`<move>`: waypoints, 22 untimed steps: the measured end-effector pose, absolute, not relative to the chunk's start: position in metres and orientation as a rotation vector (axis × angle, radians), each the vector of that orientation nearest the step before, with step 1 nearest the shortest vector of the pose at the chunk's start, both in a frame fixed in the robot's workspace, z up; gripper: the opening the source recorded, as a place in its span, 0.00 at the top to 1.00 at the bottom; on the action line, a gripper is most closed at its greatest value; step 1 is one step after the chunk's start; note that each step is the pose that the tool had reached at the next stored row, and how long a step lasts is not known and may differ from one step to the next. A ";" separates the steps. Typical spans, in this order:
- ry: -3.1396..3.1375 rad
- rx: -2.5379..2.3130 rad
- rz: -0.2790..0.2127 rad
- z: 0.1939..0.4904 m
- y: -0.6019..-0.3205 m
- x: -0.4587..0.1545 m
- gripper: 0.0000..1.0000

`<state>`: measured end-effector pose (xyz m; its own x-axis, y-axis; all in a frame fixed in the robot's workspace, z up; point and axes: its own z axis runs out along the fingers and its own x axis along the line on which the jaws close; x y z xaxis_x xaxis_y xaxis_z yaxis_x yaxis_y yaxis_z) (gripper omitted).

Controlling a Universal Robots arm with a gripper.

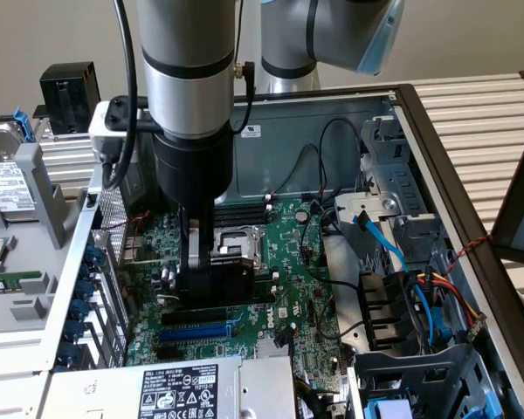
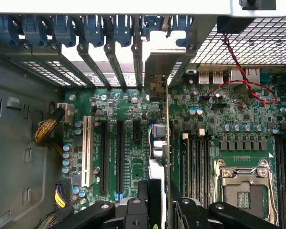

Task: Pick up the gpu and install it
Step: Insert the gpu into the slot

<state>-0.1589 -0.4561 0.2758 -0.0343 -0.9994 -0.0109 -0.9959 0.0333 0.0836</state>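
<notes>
Gpu (image 1: 231,275), clamped between the gripper's (image 1: 214,279) fingers, hangs over the motherboard's (image 1: 297,262) expansion slots (image 2: 120,152) beside the case's (image 1: 113,209) vented edge. The installation step is in hand and likely calls for square alignment.

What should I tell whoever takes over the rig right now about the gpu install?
Gripper: shut on the gpu, holding it on edge.
Gpu: inside the case, low over the motherboard among the expansion slots, with its silver bracket toward the rear slot openings.
Done: gpu picked up and brought to the slots.
Left: cannot tell whether the card is seated, and it is not yet released.
</notes>
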 end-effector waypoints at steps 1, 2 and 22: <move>-2.223 2.148 -0.107 0.275 -0.457 -0.159 0.73; -2.223 2.148 -0.107 0.274 -0.457 -0.159 0.73; -2.239 2.147 -0.127 0.267 -0.462 -0.161 0.73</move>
